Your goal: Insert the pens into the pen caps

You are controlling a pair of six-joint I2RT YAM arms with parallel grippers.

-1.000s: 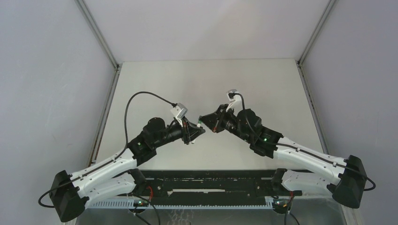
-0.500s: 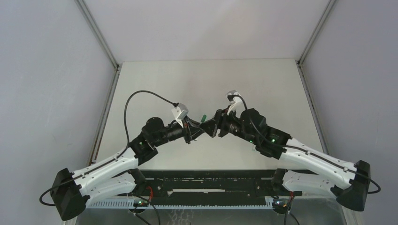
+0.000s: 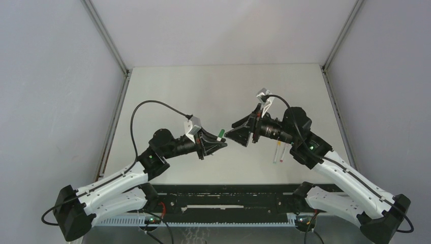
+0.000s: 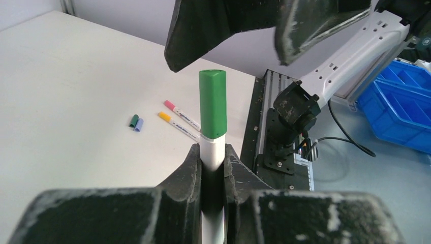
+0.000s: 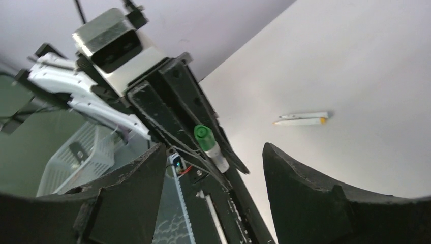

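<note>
My left gripper (image 3: 219, 143) (image 4: 212, 152) is shut on a white pen (image 4: 213, 152) that points up out of the fingers with a green pen cap (image 4: 212, 104) (image 3: 220, 135) (image 5: 204, 136) on its end. My right gripper (image 3: 231, 131) (image 5: 213, 147) faces it with the jaws wide apart, holding nothing, a short way off the cap. Its fingers (image 4: 201, 30) hang just above the cap in the left wrist view. Two more pens (image 3: 278, 151) (image 5: 302, 118) lie side by side on the table under the right arm, one with a pink end (image 4: 170, 105), one with an orange end (image 4: 164, 116). Two loose pen caps, dark green (image 4: 133, 121) and pale blue (image 4: 139, 124), lie beside them.
The black mounting rail (image 3: 228, 201) runs along the table's near edge between the arm bases. Blue bins (image 4: 401, 101) stand beyond that edge, and a white basket (image 5: 76, 157) is off the table. Grey walls close in the table at the left, right and back.
The right gripper was shut on the green cap, pushed it against the left gripper's pen, then opened and drew back to the right. The cap stays on the pen.
</note>
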